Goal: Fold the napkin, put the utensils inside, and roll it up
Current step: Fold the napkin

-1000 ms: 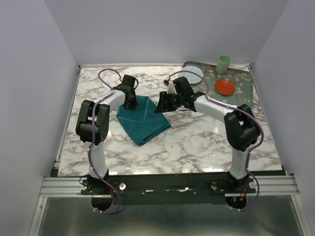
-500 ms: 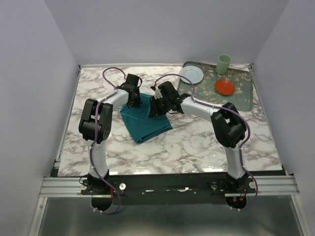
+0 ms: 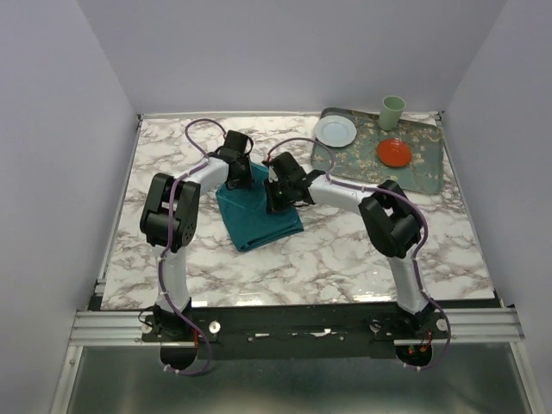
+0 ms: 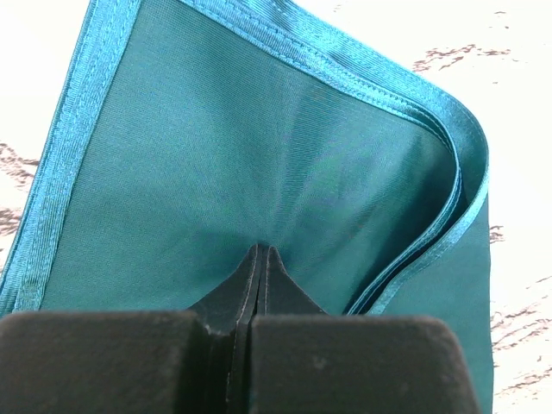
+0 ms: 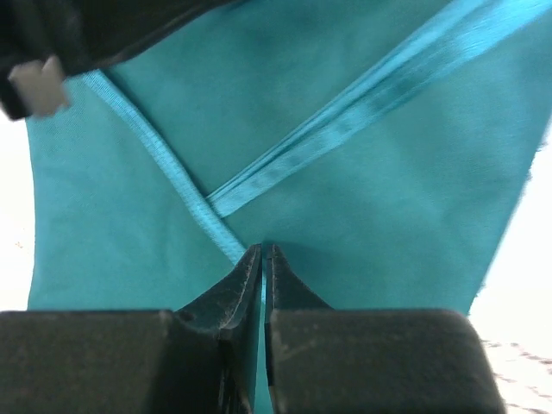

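Observation:
The teal napkin (image 3: 259, 216) lies folded on the marble table at centre left. My left gripper (image 3: 236, 178) is over its far left corner, jaws pressed together with cloth pinched between them (image 4: 261, 250); layered hems curl at the right (image 4: 457, 198). My right gripper (image 3: 278, 197) is over the napkin's right part, jaws shut on a hem of the cloth (image 5: 262, 250). Two hems cross just ahead of its tips (image 5: 207, 203). No utensils show in any view.
A patterned grey-green tray (image 3: 423, 168) sits at the back right, holding a white plate (image 3: 335, 131), a red plate (image 3: 394, 153) and a pale green cup (image 3: 392, 111). Both arms reach over the table's centre, close together.
My right gripper has moved down and closed on the cloth. My left gripper has shifted slightly right. The napkin has turned slightly.

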